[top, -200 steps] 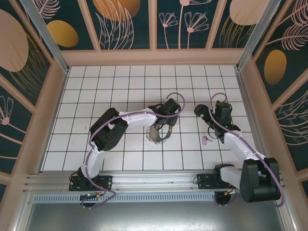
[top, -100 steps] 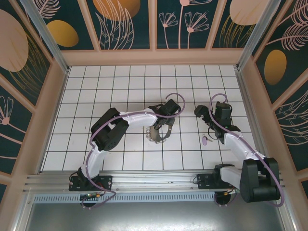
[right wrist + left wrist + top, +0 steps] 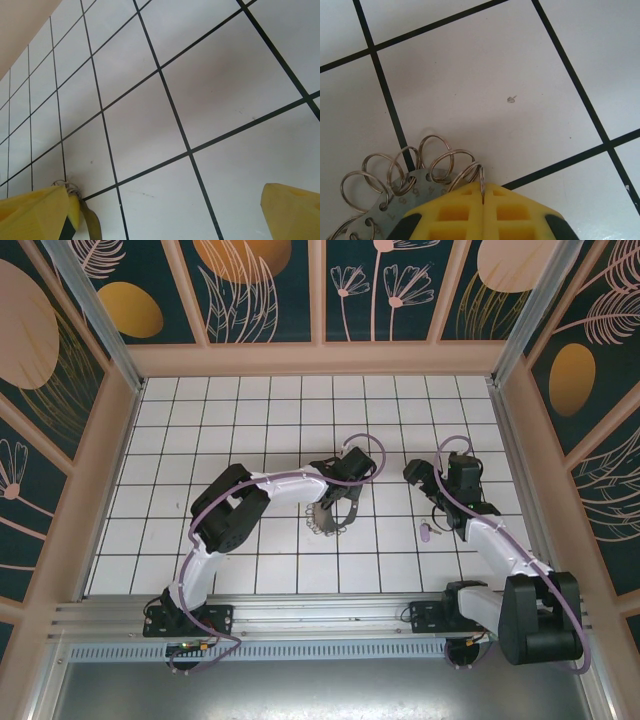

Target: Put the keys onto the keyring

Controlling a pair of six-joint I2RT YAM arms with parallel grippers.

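Left gripper (image 3: 482, 194) pinches one split ring of the keyring (image 3: 410, 189); right gripper (image 3: 165, 200) gapes wide. The key (image 3: 424, 532) lies at the keyring's 3 o'clock, well apart. Risk: the thin ring may twist or slip from this edge pinch.

My left arm stretches forward, its gripper (image 3: 482, 200) pinched tight on the keyring (image 3: 395, 175); my right gripper (image 3: 165, 200) hangs with fingers spread wide

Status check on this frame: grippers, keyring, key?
Left gripper shut on the keyring. Right gripper open. Key loose on the tiles. Nothing lies between key and keyring.
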